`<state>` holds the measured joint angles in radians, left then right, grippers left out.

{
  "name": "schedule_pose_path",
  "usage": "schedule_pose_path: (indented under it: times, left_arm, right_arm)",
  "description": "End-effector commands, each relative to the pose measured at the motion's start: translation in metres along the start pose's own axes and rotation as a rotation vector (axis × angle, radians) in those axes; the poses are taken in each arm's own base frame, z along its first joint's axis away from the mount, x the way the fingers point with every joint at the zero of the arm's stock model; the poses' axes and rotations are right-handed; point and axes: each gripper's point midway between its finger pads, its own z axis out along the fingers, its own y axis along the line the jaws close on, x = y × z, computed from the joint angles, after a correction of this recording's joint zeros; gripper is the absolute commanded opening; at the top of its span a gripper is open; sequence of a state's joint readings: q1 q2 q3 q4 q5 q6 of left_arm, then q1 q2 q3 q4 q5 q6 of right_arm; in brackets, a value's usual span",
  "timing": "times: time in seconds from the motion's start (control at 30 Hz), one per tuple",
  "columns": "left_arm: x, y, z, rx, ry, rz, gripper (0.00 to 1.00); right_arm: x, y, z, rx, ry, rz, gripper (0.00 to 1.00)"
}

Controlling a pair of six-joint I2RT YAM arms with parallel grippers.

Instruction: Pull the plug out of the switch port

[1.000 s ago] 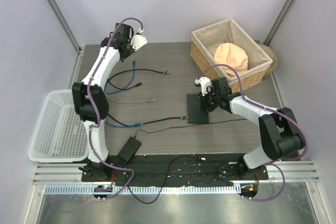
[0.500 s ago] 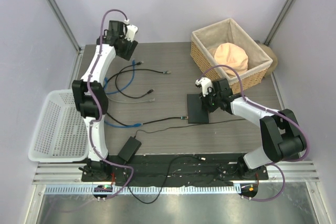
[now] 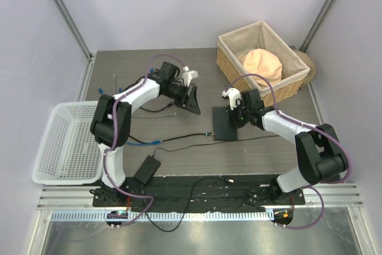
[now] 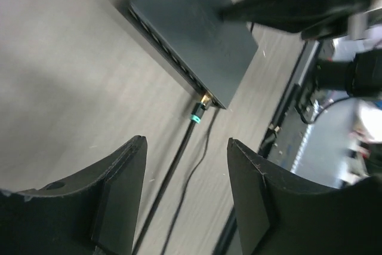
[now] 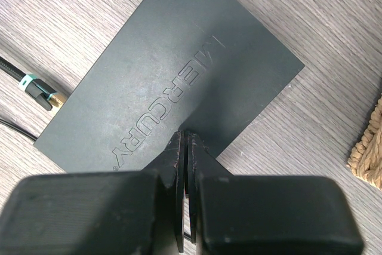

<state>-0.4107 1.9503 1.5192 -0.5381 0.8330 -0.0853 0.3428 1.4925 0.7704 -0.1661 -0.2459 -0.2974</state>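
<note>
Left wrist view: left gripper (image 4: 186, 147) spread, empty, near plug (image 4: 200, 107) in end port of switch (image 4: 191, 22), mid-table. Right gripper (image 5: 184, 141) clenched, tips on switch top. Plug small, rigid; pinch body, not limp cable (image 4: 173, 171).

Two arms over the table, plug at the switch's edge.

The switch (image 3: 224, 126) lies flat on the table (image 3: 268, 153) right of centre, and the right pincer (image 3: 234, 113) is down on its far part. The plug (image 3: 210, 134) sits against the switch's near left corner, with its black cable (image 3: 179, 138) running left across the boards. The left pincer (image 3: 192, 97) hangs just left of the switch, apart from both it and the plug. A black power brick (image 3: 146, 169) lies near the arm bases. A white plastic basket (image 3: 59, 147) stands at the left edge. A wicker basket (image 3: 230, 67) at the far right holds a peach bundle (image 3: 262, 64).
</note>
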Motion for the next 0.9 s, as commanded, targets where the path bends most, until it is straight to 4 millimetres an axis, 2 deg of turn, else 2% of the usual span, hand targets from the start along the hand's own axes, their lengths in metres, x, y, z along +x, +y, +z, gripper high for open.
schedule_pose_path:
  times: [0.0, 0.07, 0.13, 0.3, 0.4, 0.57, 0.73, 0.87]
  left_arm:
    - [0.010, -0.014, 0.033, 0.132, 0.030, -0.056, 0.59]
    - [0.018, -0.016, 0.045, 0.146, 0.067, -0.061, 0.59]
    - [0.031, -0.010, 0.059, 0.152, 0.115, -0.060, 0.59]
    - [0.047, -0.009, 0.082, 0.152, 0.184, -0.056, 0.58]
    - [0.056, -0.006, 0.091, 0.136, 0.217, -0.054, 0.58]
    - [0.074, -0.013, 0.106, 0.161, 0.272, -0.048, 0.56]
    - [0.088, -0.018, 0.114, 0.189, 0.319, -0.047, 0.52]
    - [0.090, -0.020, 0.115, 0.201, 0.331, -0.043, 0.47]
  right_arm:
    - [0.055, 0.003, 0.003, -0.003, 0.185, 0.023, 0.01]
    - [0.055, 0.003, 0.003, -0.004, 0.183, 0.023, 0.01]
    - [0.056, 0.004, 0.003, -0.005, 0.184, 0.022, 0.01]
    - [0.053, 0.003, 0.000, 0.002, 0.172, 0.020, 0.01]
    - [0.054, 0.002, 0.000, 0.007, 0.175, 0.020, 0.01]
    - [0.054, 0.003, 0.000, 0.004, 0.179, 0.019, 0.01]
    - [0.054, 0.002, 0.000, 0.007, 0.180, 0.020, 0.01]
    - [0.054, 0.002, 0.001, 0.005, 0.178, 0.019, 0.01]
